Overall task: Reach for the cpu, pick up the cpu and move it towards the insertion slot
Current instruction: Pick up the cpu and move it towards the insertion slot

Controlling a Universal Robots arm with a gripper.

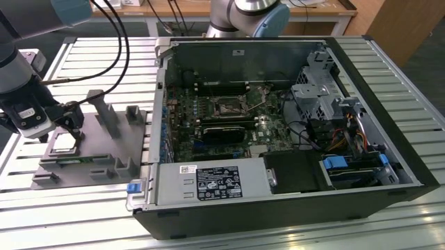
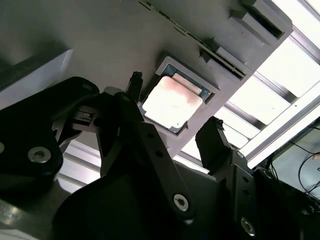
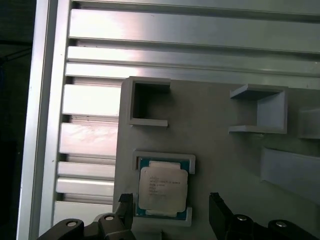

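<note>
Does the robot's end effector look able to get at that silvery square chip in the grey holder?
Probably yes. The end effector hangs close over the silvery square metal-topped chip, fingers open on either side, and nothing covers the chip in its grey plastic holder.

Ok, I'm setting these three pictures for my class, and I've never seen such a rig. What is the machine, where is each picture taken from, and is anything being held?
It is one robot arm with a two-fingered tool at its end. The exterior view looks from off the arm over a slatted metal table. On it lie a grey holder plate and an opened computer case, with a square socket on its circuit board. Both wrist views come from cameras riding on the arm, looking past the tool's black fingers. They show a small silvery chip lying in a recess of the plate. The tool is open, one finger either side of the chip, gaps showing. Nothing is held yet.
</note>
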